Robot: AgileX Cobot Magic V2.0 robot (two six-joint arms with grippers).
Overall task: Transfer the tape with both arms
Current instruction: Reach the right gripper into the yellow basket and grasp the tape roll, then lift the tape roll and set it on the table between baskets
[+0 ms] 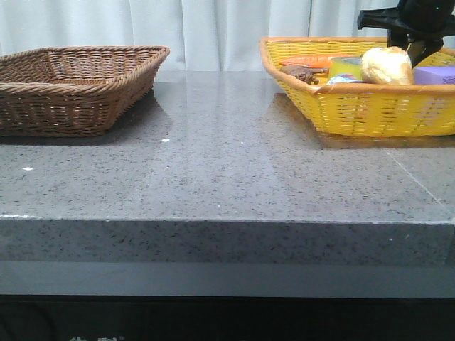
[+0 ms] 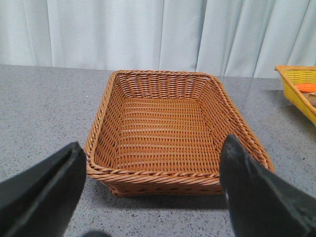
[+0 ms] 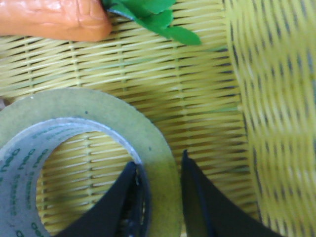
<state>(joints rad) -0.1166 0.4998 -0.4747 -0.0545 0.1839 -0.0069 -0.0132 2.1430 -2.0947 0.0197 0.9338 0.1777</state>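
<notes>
The tape [image 3: 98,111] lies flat on the floor of the yellow basket [image 3: 276,98], its yellow-green side up and its white core [image 3: 19,163] showing green lettering. My right gripper [image 3: 159,159] straddles the roll's wall, one finger [image 3: 123,197] inside the core and the other [image 3: 202,202] outside, both pressed against it. In the front view the right arm [image 1: 411,25] reaches down into the yellow basket [image 1: 370,106]; the tape is visible there. My left gripper [image 2: 153,143] is open and empty, its fingers [image 2: 44,192] just short of the near rim of the brown basket [image 2: 148,175].
An orange carrot [image 3: 49,19] with green leaves [image 3: 153,15] lies beside the tape. A pale bread-like lump [image 1: 387,65] and a purple block [image 1: 434,74] also sit in the yellow basket. The brown basket [image 1: 71,106] stands at the far left. A curtain hangs behind.
</notes>
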